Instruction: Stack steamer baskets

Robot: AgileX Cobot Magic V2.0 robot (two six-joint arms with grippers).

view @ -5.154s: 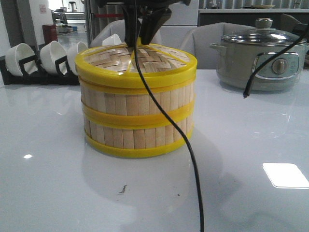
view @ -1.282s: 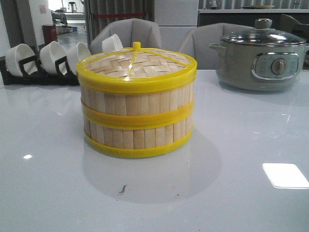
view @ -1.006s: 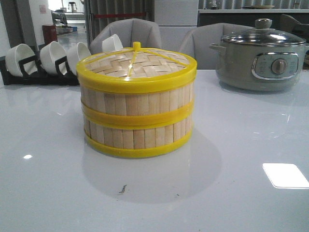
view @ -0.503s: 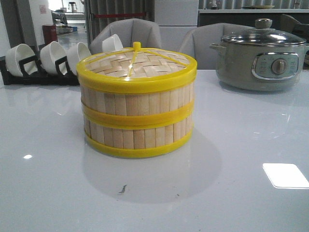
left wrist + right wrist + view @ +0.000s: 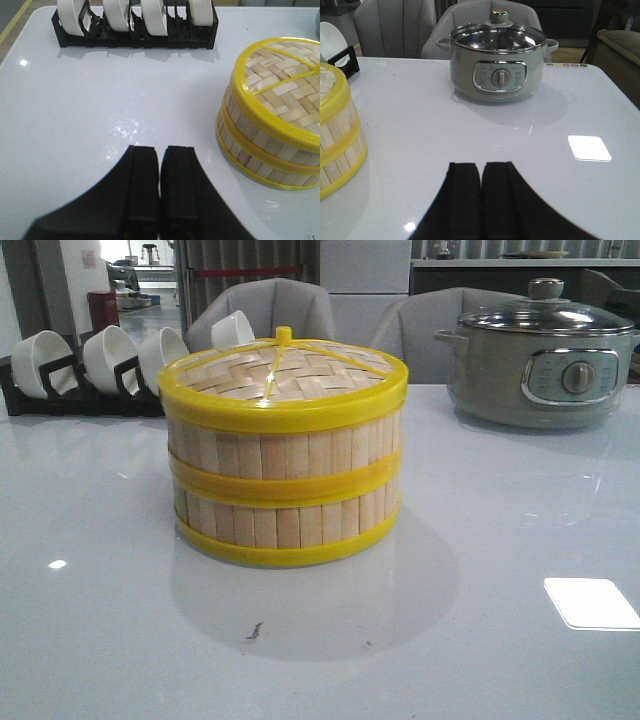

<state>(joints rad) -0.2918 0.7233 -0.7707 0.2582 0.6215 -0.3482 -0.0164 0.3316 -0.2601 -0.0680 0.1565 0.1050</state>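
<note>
Looking across the white table (image 5: 520, 540), you are seeing the steamer baskets (image 5: 285, 480) sitting near its middle as one two-tier stack, with the woven lid (image 5: 283, 370) resting flush on top. By the look of it, the stacking is finished. The grey pot (image 5: 540, 350) is standing well apart on the right, and the cup rack (image 5: 135, 30) is sitting behind on the left. Your left gripper (image 5: 159, 190) and right gripper (image 5: 481, 195) are both hanging pressed closed, holding nothing, clear of the stack. Watch the risk now: any careless sweep of an arm toward the middle would be nudging the tiers out of line.
</note>
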